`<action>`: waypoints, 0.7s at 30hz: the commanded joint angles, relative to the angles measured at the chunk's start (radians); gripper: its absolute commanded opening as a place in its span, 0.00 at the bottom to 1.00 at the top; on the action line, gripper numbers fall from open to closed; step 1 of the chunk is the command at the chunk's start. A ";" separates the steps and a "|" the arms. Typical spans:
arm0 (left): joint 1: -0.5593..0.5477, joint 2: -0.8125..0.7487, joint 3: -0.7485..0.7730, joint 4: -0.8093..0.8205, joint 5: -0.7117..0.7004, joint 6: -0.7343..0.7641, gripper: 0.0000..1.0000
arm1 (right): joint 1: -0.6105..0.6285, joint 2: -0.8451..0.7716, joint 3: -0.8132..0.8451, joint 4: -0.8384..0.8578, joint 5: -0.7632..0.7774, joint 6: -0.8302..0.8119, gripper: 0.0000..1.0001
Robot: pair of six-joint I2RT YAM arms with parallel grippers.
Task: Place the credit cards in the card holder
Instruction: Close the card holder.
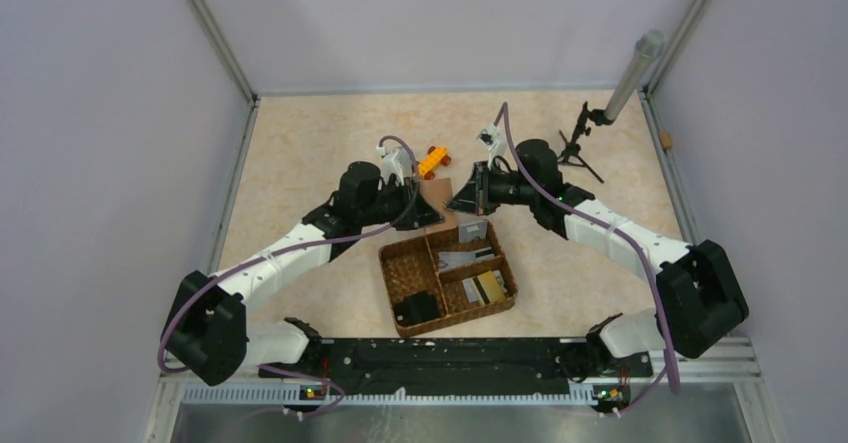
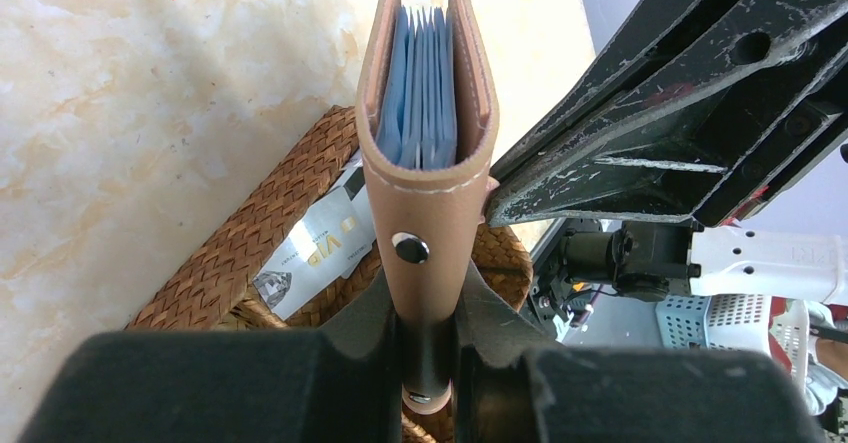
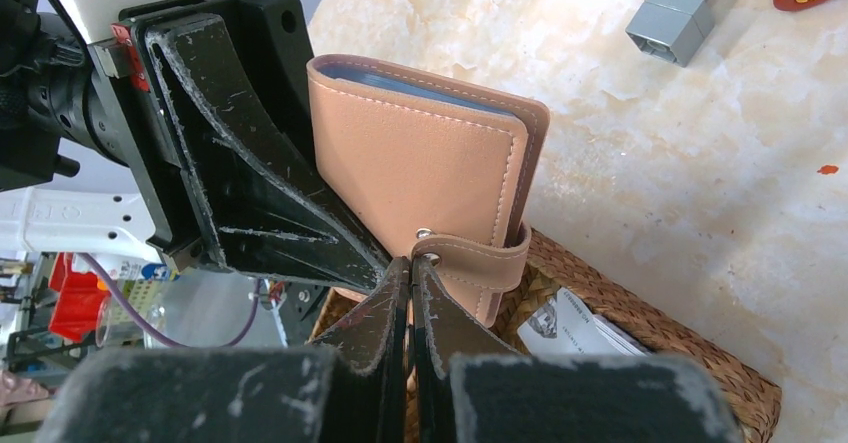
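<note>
Overhead, both arms crowd the card holder [image 3: 420, 158] at mid-counter, so I barely see it. My wrist views show more: the left gripper [image 2: 428, 298] clamps its spine, and the right gripper [image 3: 410, 268] is closed, pinching its strap. The credit cards [image 1: 470, 259] lie in the basket [image 1: 392, 263], partly hidden.

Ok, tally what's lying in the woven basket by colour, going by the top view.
Grey or silver cards: about 5
Gold card: 1
Black block: 1
Total: about 7 that show from above
</note>
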 commanded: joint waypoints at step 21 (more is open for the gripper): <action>-0.016 -0.004 0.031 0.070 0.028 0.006 0.00 | 0.015 -0.019 0.013 0.112 0.014 0.052 0.00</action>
